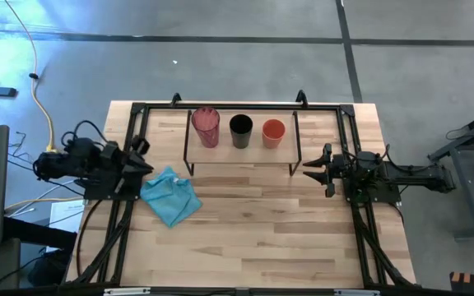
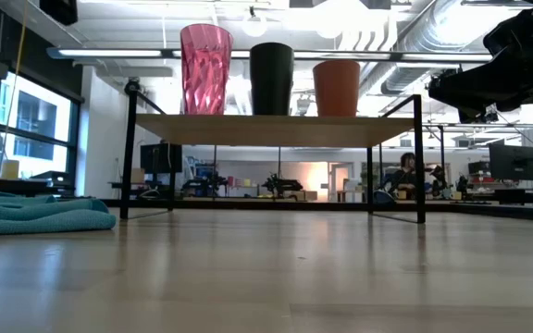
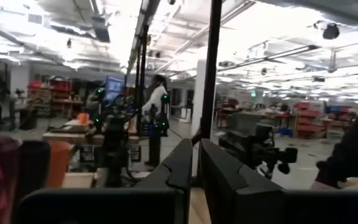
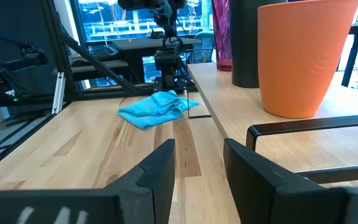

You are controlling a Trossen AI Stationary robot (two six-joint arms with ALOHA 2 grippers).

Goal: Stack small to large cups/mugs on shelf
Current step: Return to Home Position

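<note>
Three cups stand upright on their bases, side by side on the shelf's [image 1: 245, 154] light wood top: the pink-red tumbler [image 1: 206, 126], the black cup [image 1: 240, 130] and the short red-orange cup [image 1: 273, 132]. The low view shows the same row, tumbler [image 2: 205, 69], black cup [image 2: 272, 79] and orange cup [image 2: 338, 88]. My left gripper [image 1: 146, 167] hovers left of the shelf, fingers shut [image 3: 195, 171] on nothing. My right gripper [image 1: 307, 171] hovers right of the shelf, open [image 4: 197, 165], with the orange cup [image 4: 303, 56] nearest it.
A crumpled teal cloth [image 1: 171, 196] lies on the table in front of the shelf's left end, close to my left gripper. The table's near half is bare wood [image 1: 253, 238]. People and benches show in the room beyond the table.
</note>
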